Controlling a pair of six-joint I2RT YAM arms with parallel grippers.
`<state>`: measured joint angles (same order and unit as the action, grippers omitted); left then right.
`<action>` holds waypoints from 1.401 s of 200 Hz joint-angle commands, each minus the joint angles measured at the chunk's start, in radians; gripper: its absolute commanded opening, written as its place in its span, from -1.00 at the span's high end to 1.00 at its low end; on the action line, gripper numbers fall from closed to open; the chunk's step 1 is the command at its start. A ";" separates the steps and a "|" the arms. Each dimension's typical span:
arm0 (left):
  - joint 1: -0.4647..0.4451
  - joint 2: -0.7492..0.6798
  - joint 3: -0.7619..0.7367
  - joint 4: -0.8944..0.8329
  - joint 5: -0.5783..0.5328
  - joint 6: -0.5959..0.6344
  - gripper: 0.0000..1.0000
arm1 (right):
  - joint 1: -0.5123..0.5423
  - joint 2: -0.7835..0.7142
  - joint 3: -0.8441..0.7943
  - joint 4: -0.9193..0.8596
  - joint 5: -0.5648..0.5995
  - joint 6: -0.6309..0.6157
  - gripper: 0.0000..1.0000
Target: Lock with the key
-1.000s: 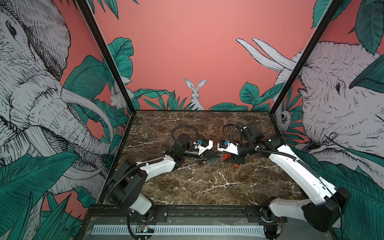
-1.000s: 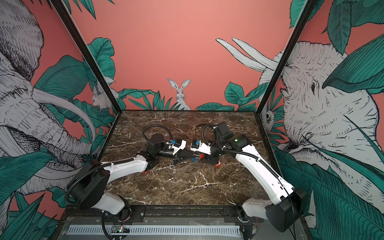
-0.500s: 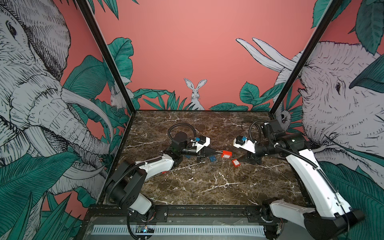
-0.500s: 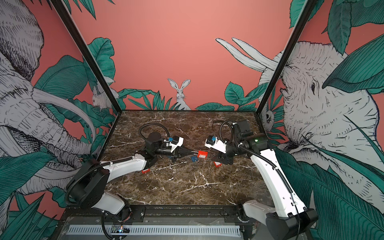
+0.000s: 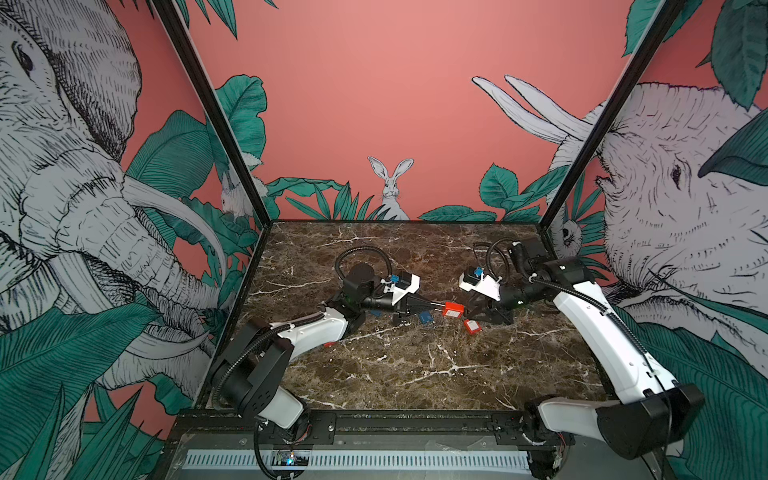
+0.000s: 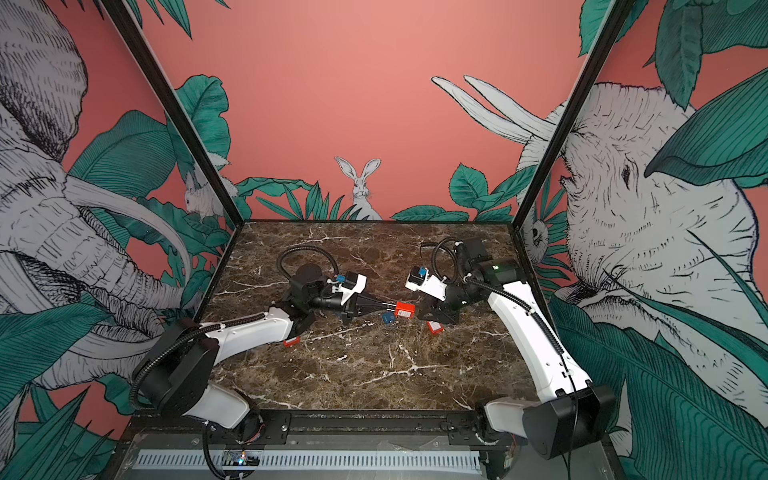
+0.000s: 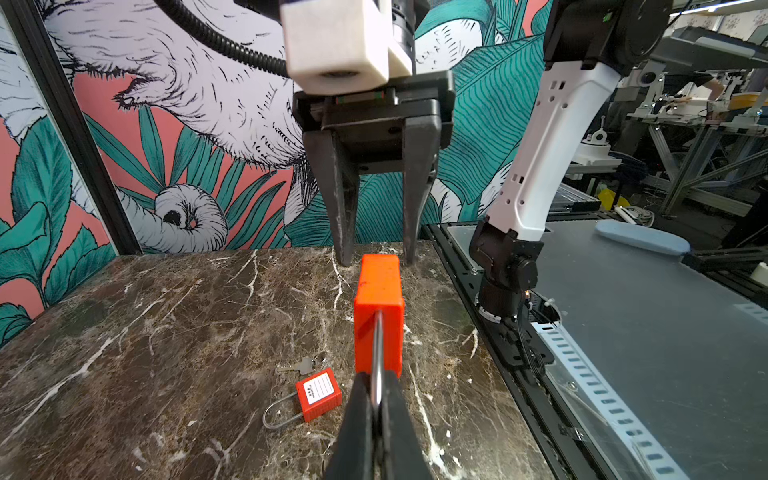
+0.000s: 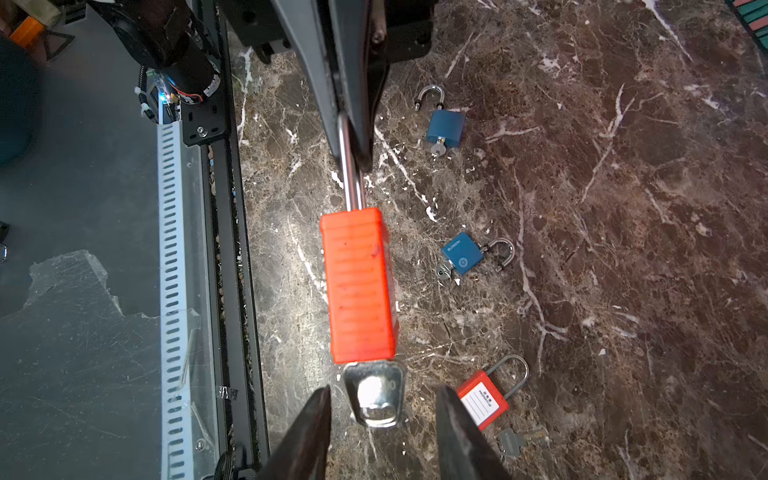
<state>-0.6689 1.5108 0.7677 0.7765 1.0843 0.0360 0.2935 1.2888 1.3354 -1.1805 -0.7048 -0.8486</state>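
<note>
Bright, even light; wide-angle edge distortion

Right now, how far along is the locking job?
Done: the left claw pinches the red padlock by its shackle, clear of the table, key already seated in its base. In hand: the open right claw straddles the key head, not touching. Left: close on the key and turn.

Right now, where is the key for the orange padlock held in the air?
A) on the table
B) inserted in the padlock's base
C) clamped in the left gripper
B: the key juts from the base of the orange padlock, between the open fingers of the right gripper.
</note>
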 commanded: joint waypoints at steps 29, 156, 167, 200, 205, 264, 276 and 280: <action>-0.004 -0.037 0.024 0.042 0.019 -0.010 1.00 | 0.015 0.034 -0.016 0.013 -0.040 0.001 0.31; -0.004 -0.011 0.053 0.044 0.024 -0.014 1.00 | 0.041 -0.032 -0.087 0.101 0.018 0.004 0.77; -0.004 -0.009 0.055 0.041 0.030 -0.015 1.00 | 0.041 -0.040 -0.090 0.106 0.016 -0.003 0.82; -0.004 -0.007 0.062 0.014 0.034 -0.011 1.00 | 0.045 -0.053 -0.109 0.127 0.016 -0.018 0.99; -0.004 -0.006 0.065 0.003 0.037 -0.006 1.00 | 0.047 -0.055 -0.112 0.134 0.021 -0.018 1.00; 0.000 -0.027 0.075 -0.088 0.035 0.055 1.00 | 0.056 -0.054 -0.116 0.107 0.061 -0.058 1.00; 0.006 -0.033 0.075 -0.103 0.038 0.066 1.00 | 0.056 -0.051 -0.110 0.092 0.068 -0.065 1.00; 0.009 -0.034 0.072 -0.098 0.040 0.064 1.00 | 0.056 -0.051 -0.109 0.089 0.070 -0.066 1.00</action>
<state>-0.6704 1.5108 0.8120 0.7090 1.0927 0.0650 0.3454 1.2423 1.2274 -1.0649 -0.6495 -0.8803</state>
